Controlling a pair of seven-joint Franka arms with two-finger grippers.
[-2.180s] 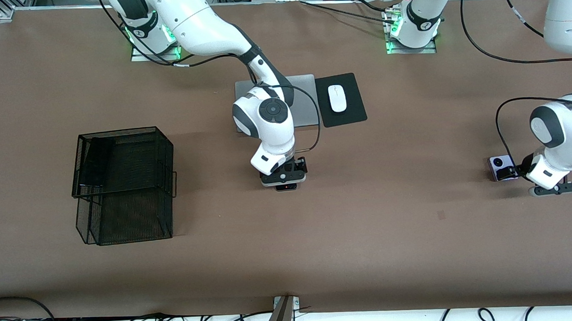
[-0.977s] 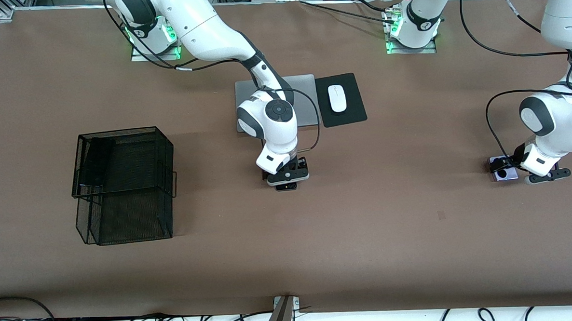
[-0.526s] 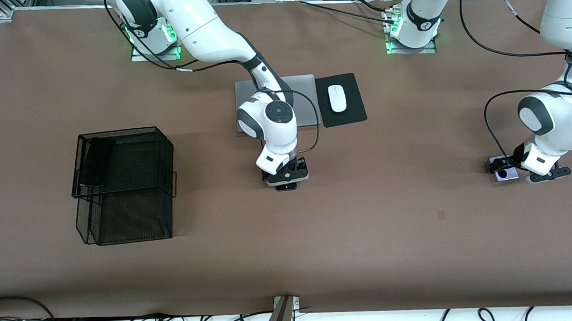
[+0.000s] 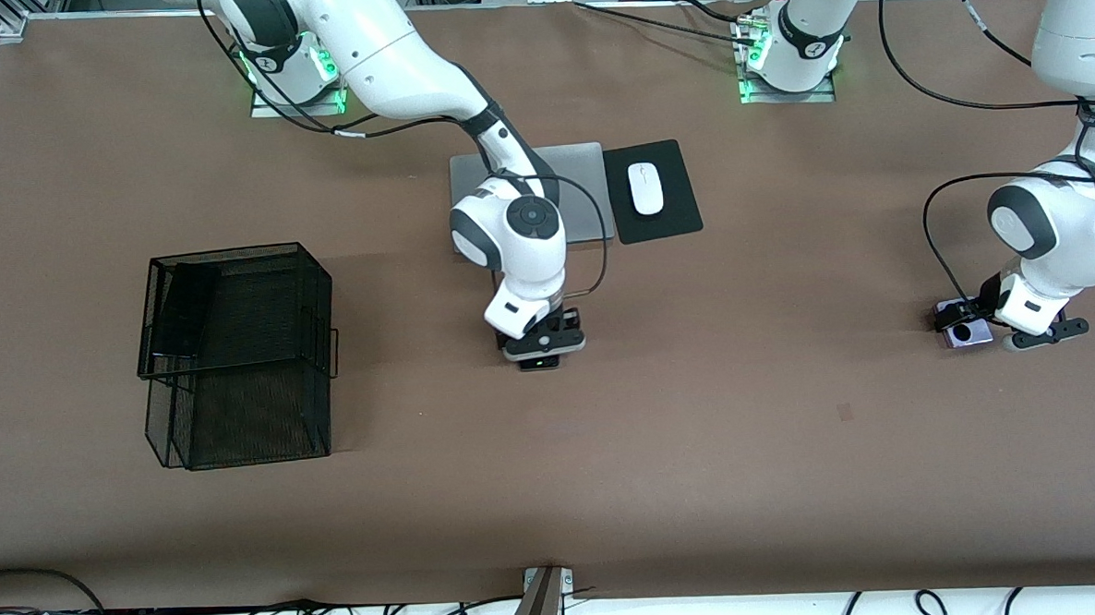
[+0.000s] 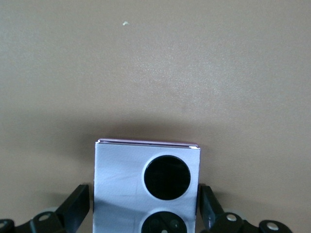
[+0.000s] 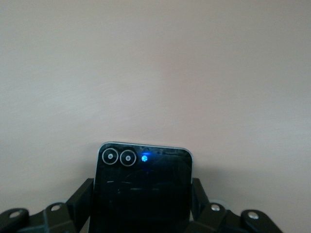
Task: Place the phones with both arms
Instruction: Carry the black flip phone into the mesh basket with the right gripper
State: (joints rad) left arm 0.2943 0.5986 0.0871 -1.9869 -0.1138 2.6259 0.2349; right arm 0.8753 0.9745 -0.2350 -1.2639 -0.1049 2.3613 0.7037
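Toward the right arm's end of the table, black mesh basket (image 4: pixel 235 353), a dark slab leaning inside. Mid-table, right gripper (image 4: pixel 538 347) pinches the small black phone (image 6: pixel 142 182), nearer the camera than the laptop (image 4: pixel 580 195) and mouse (image 4: pixel 646 189). Left gripper (image 4: pixel 1006 324), fingers (image 5: pixel 75 208) spread, straddles the lilac-white phone (image 5: pixel 146 187) on the table at the left arm's end.

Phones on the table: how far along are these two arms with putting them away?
Early. Done: one long black phone seems to lie in the mesh basket. In hand: the right gripper is down at the black phone, fingers against its sides, in front of the laptop; the left gripper is open around the lilac phone at the left arm's end. Left: lifting and placing both.
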